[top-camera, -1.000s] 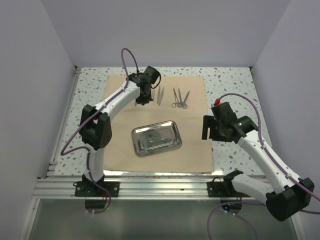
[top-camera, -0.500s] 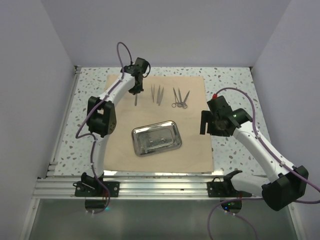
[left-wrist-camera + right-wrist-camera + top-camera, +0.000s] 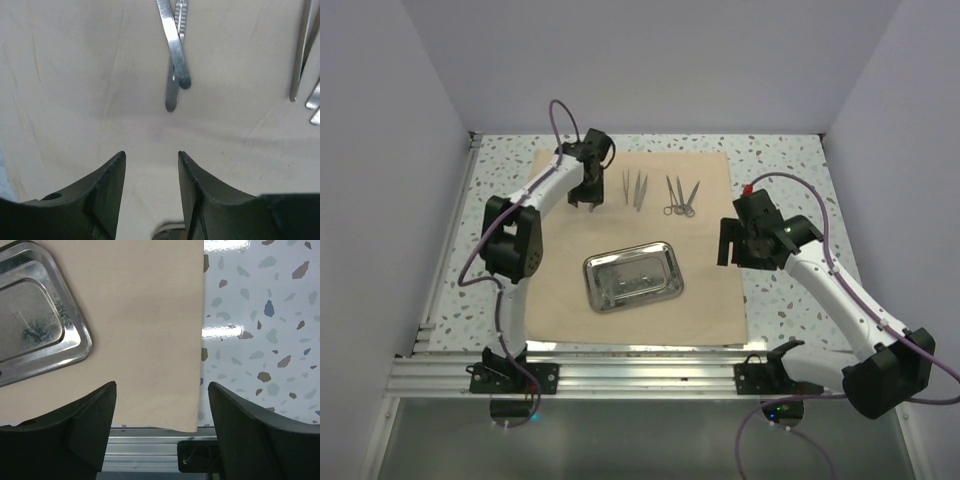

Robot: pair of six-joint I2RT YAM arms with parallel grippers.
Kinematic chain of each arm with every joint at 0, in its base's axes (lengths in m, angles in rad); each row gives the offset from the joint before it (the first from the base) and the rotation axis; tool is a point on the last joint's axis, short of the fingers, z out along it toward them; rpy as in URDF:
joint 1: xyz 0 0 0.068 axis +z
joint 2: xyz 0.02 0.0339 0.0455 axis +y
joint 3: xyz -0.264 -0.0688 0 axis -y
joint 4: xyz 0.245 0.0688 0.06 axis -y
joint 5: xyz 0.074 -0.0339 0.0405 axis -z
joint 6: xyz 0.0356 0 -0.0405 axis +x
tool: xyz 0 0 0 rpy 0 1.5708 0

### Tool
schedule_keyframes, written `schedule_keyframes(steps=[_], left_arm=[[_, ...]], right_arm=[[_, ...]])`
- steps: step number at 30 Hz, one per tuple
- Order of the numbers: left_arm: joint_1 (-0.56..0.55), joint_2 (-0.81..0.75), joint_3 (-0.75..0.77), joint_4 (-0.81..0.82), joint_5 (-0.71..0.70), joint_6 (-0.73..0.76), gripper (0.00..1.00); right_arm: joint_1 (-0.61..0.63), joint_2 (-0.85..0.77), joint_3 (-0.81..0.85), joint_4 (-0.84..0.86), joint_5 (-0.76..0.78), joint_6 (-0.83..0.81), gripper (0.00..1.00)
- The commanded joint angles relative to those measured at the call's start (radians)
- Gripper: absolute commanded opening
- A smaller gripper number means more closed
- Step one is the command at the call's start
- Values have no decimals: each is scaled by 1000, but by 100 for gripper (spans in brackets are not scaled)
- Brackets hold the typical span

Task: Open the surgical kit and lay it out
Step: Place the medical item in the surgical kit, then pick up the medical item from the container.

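Left wrist view: left hand (image 3: 151, 154) open, empty, just beside tweezers (image 3: 175, 75) on cloth wrap (image 3: 70, 85); low withdrawal risks knocking them askew.

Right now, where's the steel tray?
In the top view, the steel tray lies centrally on the tan cloth wrap, on the near side of the instrument row, left of the right hand.

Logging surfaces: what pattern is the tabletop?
The tabletop is white with multicoloured flecks; clearest in right wrist view.

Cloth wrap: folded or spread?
Spread. The cloth wrap lies flat as one open sheet, with the steel tray and instruments resting on it.
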Motion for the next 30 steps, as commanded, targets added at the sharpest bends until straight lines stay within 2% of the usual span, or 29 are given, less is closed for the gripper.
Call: schedule_keyframes(steps=[1, 3, 7, 10, 24, 30], left_arm=[[-58, -238, -174, -21, 73, -89, 49], [-95, -312, -277, -7, 92, -141, 49], [-218, -483, -583, 42, 154, -247, 49], [-279, -546, -728, 120, 185, -322, 49], [-407, -510, -908, 304, 237, -480, 47], [-439, -459, -934, 274, 194, -529, 46]], right_arm=[[5, -54, 12, 31, -15, 11, 78], [5, -72, 11, 25, -18, 12, 78], [5, -130, -3, 14, -23, 17, 78], [3, -159, -28, 5, -32, 22, 78], [5, -282, -58, -84, -47, 3, 78], [5, -296, -48, -110, -44, -14, 78]])
